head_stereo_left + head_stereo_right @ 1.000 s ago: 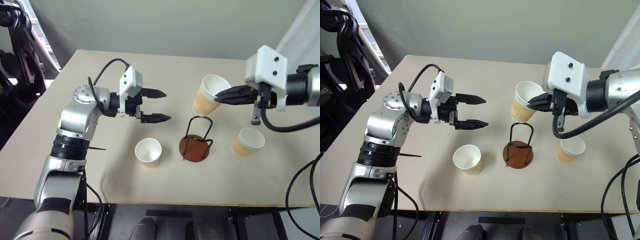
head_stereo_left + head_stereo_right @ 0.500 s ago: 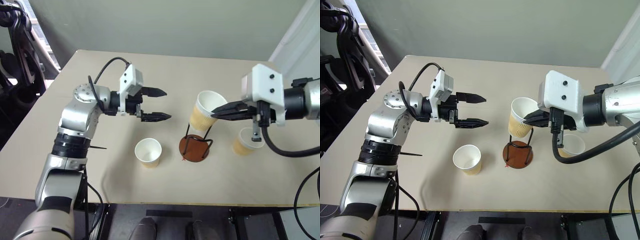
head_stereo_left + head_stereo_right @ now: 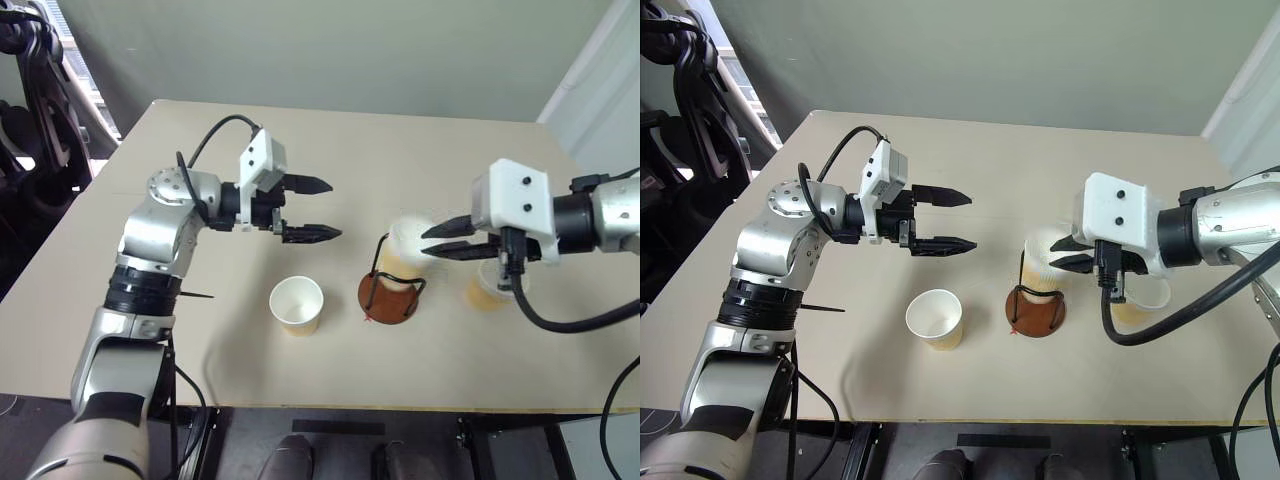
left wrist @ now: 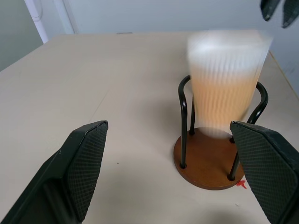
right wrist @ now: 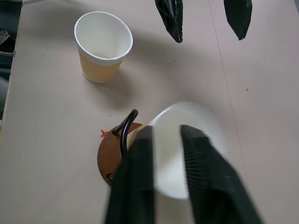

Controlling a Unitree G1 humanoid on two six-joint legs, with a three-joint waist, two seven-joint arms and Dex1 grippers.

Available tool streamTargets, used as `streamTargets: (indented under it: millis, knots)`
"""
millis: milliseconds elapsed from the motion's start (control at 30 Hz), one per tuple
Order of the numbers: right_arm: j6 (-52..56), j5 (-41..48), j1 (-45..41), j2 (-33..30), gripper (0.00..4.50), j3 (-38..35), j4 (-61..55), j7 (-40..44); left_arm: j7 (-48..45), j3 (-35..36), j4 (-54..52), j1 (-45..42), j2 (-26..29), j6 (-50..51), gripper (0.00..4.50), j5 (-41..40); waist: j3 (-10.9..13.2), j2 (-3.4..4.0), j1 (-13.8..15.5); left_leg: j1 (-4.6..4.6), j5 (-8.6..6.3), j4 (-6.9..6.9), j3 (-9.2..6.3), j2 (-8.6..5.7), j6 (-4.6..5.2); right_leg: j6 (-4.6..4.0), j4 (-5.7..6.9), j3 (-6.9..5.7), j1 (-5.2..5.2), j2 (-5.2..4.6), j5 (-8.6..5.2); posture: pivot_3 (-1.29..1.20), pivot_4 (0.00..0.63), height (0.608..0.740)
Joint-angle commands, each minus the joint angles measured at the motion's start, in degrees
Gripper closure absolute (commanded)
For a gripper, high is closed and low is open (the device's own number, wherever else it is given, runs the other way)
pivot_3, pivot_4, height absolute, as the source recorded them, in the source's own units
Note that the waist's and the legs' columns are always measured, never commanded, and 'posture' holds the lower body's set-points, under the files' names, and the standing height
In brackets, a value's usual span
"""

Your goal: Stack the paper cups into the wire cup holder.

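Starting left: left hand (image 3: 312, 209) hovers with fingers wide apart, holding nothing, at 11 o'clock from the wire cup holder (image 3: 391, 294). Loose cup (image 3: 297, 304) stands on the table (image 3: 400, 150) at holder's 9 o'clock. Blurred cup (image 3: 405, 255) sits between the wire loops, seemingly mid-drop. Right hand (image 3: 432, 241) at its rim, fingers parted, gripping nothing. Third cup (image 3: 484, 291) at 3 o'clock behind that hand. Risk: cup catches a loop, tips out; hand clips the third cup.

Beige table (image 3: 330, 140) sitting vs. plain grey-green wall (image 3: 330, 50); daylight coming in thru window (image 3: 80, 60) at left, dark floor (image 3: 20, 270) showing below.
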Motion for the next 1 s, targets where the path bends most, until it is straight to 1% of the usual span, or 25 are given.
streamTargets:
  millis: [33,100,300,433,600,700,833,1000]
  knots:
    - [-0.67,0.28,-1.07,0.33,2.26,-0.95,-0.36,-0.82,0.06,1.15,-1.82,-0.96,0.54,-0.17,0.0,-0.44,0.0,0.0,0.0,0.0,0.0,0.0,0.0,0.0,0.0,0.0,0.0,0.0,0.0,0.0,0.0,0.0,0.15,0.74]
    - [-0.83,0.45,-1.4,1.0,1.59,-1.04,-0.39,-1.18,0.0,1.15,-1.72,-0.99,0.59,-0.26,0.0,-0.41,0.0,0.0,-0.01,0.0,0.0,0.01,0.0,0.0,0.0,0.0,0.0,0.0,0.0,0.0,0.0,0.0,0.15,0.74]
    - [4.11,6.18,-3.67,7.22,1.59,-4.28,0.33,-5.86,-1.11,0.68,-2.43,-0.79,1.14,-0.54,0.0,-0.39,0.0,0.0,-0.15,0.01,0.0,0.02,0.0,0.0,0.01,0.0,0.0,-0.01,-0.02,0.02,0.0,0.0,0.15,0.74]
    - [7.28,11.11,-3.86,10.96,1.59,-7.21,1.82,-8.64,-3.93,0.24,-3.58,-0.39,3.65,-0.51,0.0,-0.23,0.0,0.0,-0.19,0.01,0.01,0.03,-0.01,-0.01,0.01,0.0,-0.03,0.0,-0.01,0.02,0.0,0.0,0.15,0.74]
    - [10.56,18.03,-3.17,14.37,1.59,-10.77,4.01,-10.87,-8.67,-0.3,-5.72,0.61,8.5,0.13,0.0,-0.33,0.0,0.0,-0.27,0.01,0.01,0.01,-0.01,-0.01,0.01,-0.01,-0.11,0.0,-0.06,0.04,-0.01,0.0,0.15,0.74]
    - [10.64,19.02,-2.72,14.26,1.59,-10.88,5.25,-11.39,-10.93,-0.36,-8.15,1.15,10.65,1.04,0.0,-1.11,0.0,0.0,-0.27,0.01,0.01,0.0,-0.02,-0.02,0.01,-0.02,-0.13,0.0,-0.05,0.04,-0.01,0.0,0.15,0.74]
    - [9.76,18.89,-1.62,13.17,1.59,-10.43,6.28,-11.05,-13.97,-0.96,-14.25,3.97,13.39,3.92,0.0,-3.04,0.0,0.0,-0.3,0.0,0.01,0.0,-0.03,-0.01,0.01,-0.03,-0.15,-0.01,-0.05,0.03,-0.02,0.0,0.15,0.74]
    - [6.87,17.61,0.4,11.82,1.59,-9.62,7.29,-9.57,-16.84,-2.62,-18.68,7.73,16.43,3.63,0.0,-2.93,0.0,0.0,-0.4,0.03,0.01,-0.04,-0.04,0.0,0.01,-0.05,-0.14,0.0,-0.07,0.02,-0.03,0.0,0.15,0.74]
